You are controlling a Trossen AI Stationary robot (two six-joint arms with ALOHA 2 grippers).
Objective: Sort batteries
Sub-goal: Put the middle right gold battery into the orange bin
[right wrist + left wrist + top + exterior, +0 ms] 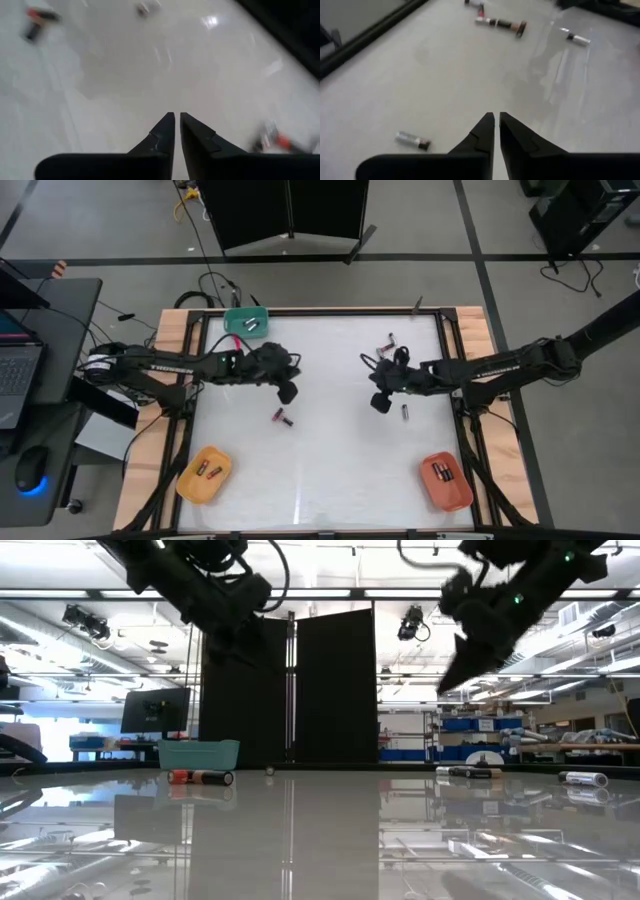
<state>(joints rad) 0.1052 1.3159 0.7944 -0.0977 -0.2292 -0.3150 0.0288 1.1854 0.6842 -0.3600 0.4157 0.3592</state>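
Both grippers hang above the table, shut and empty. In the high view my left gripper (288, 392) is left of centre, just far of two batteries (282, 417) lying on the table. My right gripper (380, 402) is right of centre, beside a single battery (405, 412); more batteries (389, 343) lie toward the far edge. The left wrist view shows the shut fingers (497, 117) above the bare table, with one battery (413, 140) nearby and others (500, 23) farther off. The right wrist view shows shut fingers (177, 117) and a battery (277, 140) to one side.
A green tray (246, 321) with batteries stands at the far left. A yellow tray (204, 474) sits near left and an orange tray (446, 480) near right, both with batteries in them. A raised dark frame (200, 370) borders the white table top.
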